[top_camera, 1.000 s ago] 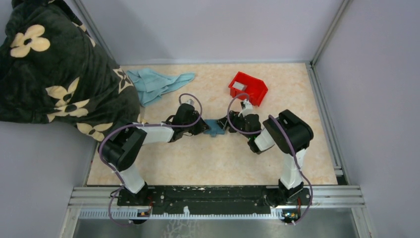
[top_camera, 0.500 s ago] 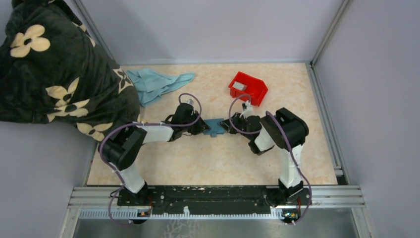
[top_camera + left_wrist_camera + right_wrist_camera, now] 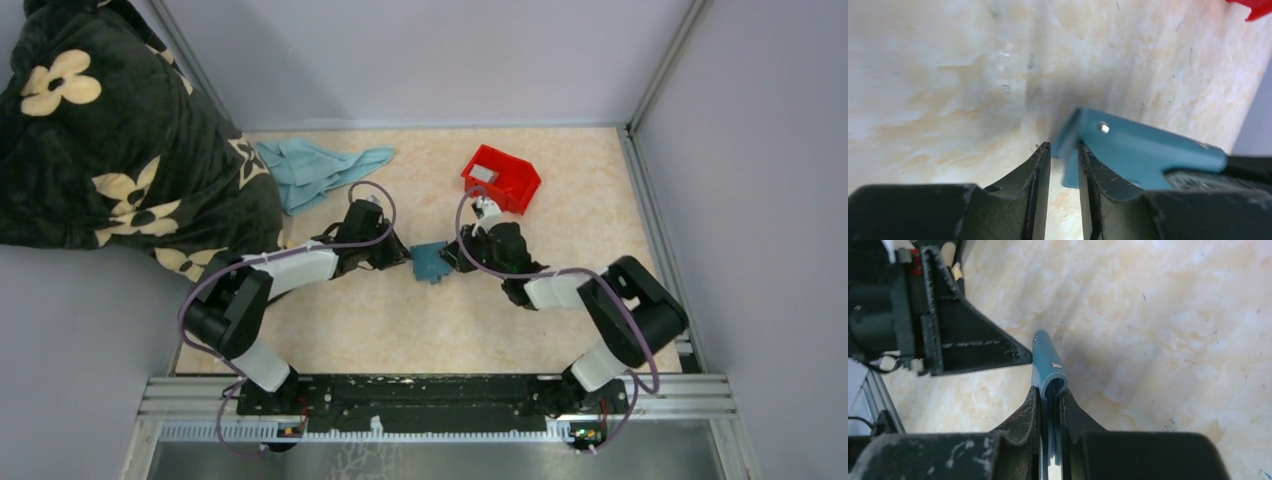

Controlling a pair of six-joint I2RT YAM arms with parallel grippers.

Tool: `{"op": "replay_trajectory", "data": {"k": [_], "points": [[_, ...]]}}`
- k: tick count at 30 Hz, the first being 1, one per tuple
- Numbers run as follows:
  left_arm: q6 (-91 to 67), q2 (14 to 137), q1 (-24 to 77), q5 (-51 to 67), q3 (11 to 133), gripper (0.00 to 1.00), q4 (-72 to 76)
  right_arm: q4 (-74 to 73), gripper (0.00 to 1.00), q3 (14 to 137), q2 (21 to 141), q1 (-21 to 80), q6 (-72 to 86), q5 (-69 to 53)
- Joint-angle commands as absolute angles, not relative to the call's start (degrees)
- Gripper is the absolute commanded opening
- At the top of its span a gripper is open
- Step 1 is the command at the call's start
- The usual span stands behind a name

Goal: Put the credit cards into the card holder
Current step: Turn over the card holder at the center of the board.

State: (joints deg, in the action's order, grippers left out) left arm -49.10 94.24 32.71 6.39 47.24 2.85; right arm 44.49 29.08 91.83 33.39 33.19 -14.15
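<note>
Hiding most of the card holder [image 3: 1044, 357] from its own camera, the right pincer [image 3: 1049, 399] is clamped on the teal fold, and only the rounded end and the snap show past its tips. Whether a card sits inside cannot be made out. The left pincer [image 3: 1063, 150] is slightly open, with the holder's blurred corner in the slit between its tips (gripping or merely touching, I cannot tell). Only the overhead view shows a grey credit card [image 3: 483, 173] in a red bin [image 3: 520, 182] beyond the right pincer, and a blue cloth [image 3: 315, 170] beyond the left one. The worktop [image 3: 400, 330] is marbled beige, the walls [image 3: 430, 60] are lilac, and a flowered dark blanket [image 3: 100, 130] is heaped at the far left.
</note>
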Motion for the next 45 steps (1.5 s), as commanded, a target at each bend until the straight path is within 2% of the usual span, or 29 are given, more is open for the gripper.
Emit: {"op": "replay_trajectory", "data": {"k": [1,7,12,21,32,38,39,42,44,45], "points": [[-47.19,89.07,31.13,-0.72,49.46,0.34,-5.7,25.14,0.0,34.96,80.68,36.62,20.84,-7.93],[-48.2,82.44,31.14,-1.94,48.57,0.36,-6.96,14.18,0.0,37.71,72.66,42.07,10.95,6.99],[-48.74,79.55,31.11,-0.97,47.69,0.36,-8.08,11.94,0.0,38.36,72.31,51.05,2.83,24.23],[-49.85,73.99,31.12,-1.03,42.77,0.37,-8.09,27.07,0.0,34.91,83.33,66.55,-11.57,50.66],[-49.92,70.72,31.18,1.96,37.31,0.38,-3.91,46.57,0.0,34.13,103.65,80.34,-26.0,63.89],[-49.98,70.13,31.11,2.39,35.98,0.38,-3.66,36.02,0.0,35.73,106.74,82.0,-16.16,62.74],[-50.01,70.16,31.11,2.5,35.82,0.38,-3.67,32.8,0.02,36.1,106.66,82.12,-14.3,62.04],[-50.1,70.67,31.12,2.6,35.53,0.38,-3.57,26.75,0.22,37.51,106.44,82.39,-8.98,59.75],[-50.1,71.04,31.07,2.63,35.43,0.38,-3.51,25.02,0.43,37.8,106.07,82.64,-6.72,58.92],[-50.02,71.25,31.11,2.72,35.35,0.38,-3.46,23.35,0.49,38.19,105.81,82.74,-5.26,58.28]]}}
